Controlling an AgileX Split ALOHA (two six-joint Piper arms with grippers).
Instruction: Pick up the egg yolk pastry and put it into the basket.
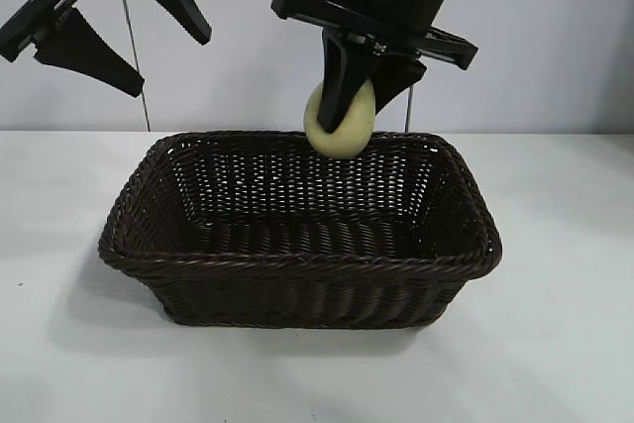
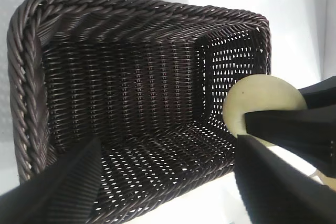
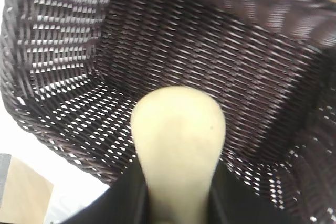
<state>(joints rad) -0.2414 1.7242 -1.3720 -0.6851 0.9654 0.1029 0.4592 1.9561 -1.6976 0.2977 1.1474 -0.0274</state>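
Gripping the egg yolk pastry (image 1: 340, 122), right jaws hang above the basket (image 1: 297, 263).

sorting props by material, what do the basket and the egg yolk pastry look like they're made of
Basket: dark brown woven wicker or rattan-like strands, slight sheen, braided rim, gaps showing light through the walls. Egg yolk pastry: pale yellow, smooth and matte, like baked dough or a foam or plastic replica; which it is cannot be told.

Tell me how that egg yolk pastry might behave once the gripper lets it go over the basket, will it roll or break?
The egg yolk pastry is round and held on edge by the right gripper, so it may tip or roll a little on landing. It bulges under the grip, so it looks fairly soft. The basket has sloping woven sides that should contain it.
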